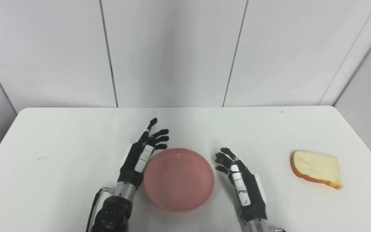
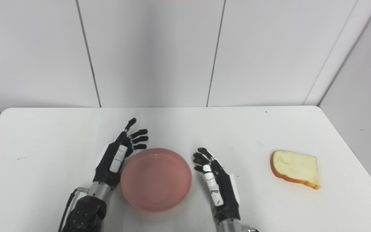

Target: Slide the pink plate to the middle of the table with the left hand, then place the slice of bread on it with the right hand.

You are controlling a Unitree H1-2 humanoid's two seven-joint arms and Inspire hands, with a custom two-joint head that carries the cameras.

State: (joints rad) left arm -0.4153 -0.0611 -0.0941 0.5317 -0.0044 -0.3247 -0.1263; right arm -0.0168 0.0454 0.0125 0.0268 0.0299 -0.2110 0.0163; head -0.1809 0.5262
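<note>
Left eye view: plate [image 1: 179, 179] taken as landmark, near the table's [image 1: 60, 154] middle, toward the near edge.
left hand [image 1: 139, 155]: just left of plate, against or very close to its left rim; contact not resolvable. Fingers spread, holding nothing.
right hand [image 1: 241, 181]: just right of plate, apart from rim. Fingers loosely apart, empty.
bread [image 1: 316, 168]: well right of plate, past the right hand, flat on table, crust edge toward the near side.
step (judged): slide looks about done; bread pickup not yet started.
risk 1: left hand so close to the rim that pulling away could drag or nudge plate off centre. Cause: fingers catching the rim.
risk 2: bread lies flat and thin, so fingers may skid over it or push it toward the right table edge. Cause: no lip to get under.
risk 3: squeezing too hard could crush or tear a soft slice.
risk 4: the carry to plate passes over the rim; too low a path would clip it and shift plate.
</note>
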